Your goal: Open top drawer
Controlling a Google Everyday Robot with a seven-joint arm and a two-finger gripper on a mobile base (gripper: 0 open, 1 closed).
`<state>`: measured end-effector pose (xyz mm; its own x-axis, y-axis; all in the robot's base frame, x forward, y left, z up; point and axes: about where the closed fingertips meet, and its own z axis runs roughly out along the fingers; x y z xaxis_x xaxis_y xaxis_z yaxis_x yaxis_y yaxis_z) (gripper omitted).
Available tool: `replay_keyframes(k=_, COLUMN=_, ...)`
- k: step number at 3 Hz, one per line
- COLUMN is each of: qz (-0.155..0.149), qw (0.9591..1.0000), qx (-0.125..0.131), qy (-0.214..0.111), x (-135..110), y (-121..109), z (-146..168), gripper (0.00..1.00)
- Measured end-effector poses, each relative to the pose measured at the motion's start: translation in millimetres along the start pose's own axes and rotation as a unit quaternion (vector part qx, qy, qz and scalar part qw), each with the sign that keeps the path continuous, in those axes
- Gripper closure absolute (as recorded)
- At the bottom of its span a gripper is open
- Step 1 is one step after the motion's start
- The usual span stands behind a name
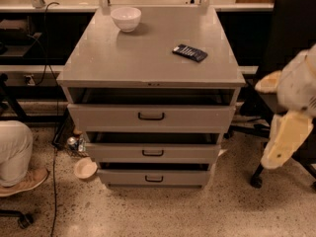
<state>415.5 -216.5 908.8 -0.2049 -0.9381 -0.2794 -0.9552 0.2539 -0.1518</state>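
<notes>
- A white bowl (126, 18) and a flat dark device (190, 53) sit on the cabinet top (143, 58); a person's leg (14, 149) is at left; a black chair (291, 33) is at right
- The gripper (285, 141) hangs at the right edge, well apart from the cabinet, partly cut off; whether it is spread or closed I cannot tell
- The top drawer (108, 117), just under the cabinet top, stands slightly pulled out; its front faces the camera, long axis left to right

Single view only — set in front of the cabinet (148, 53) and above it, facing its drawer fronts and tilted down. Middle distance: the whole unit fits, top drawer (151, 118) near centre. The gripper (282, 146) hangs nearer the lens, at the right edge.
</notes>
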Motion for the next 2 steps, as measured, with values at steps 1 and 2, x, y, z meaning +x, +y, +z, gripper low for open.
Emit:
replay_keyframes(k=1, qz=-0.001, qw=0.9994, qx=-0.024, qy=-0.025, x=10, y=12, z=68, gripper=0.00)
replay_keyframes(k=2, qz=0.009, qw=0.9978, qx=-0.013, qy=-0.065, x=8, y=-5, z=126, gripper=0.00)
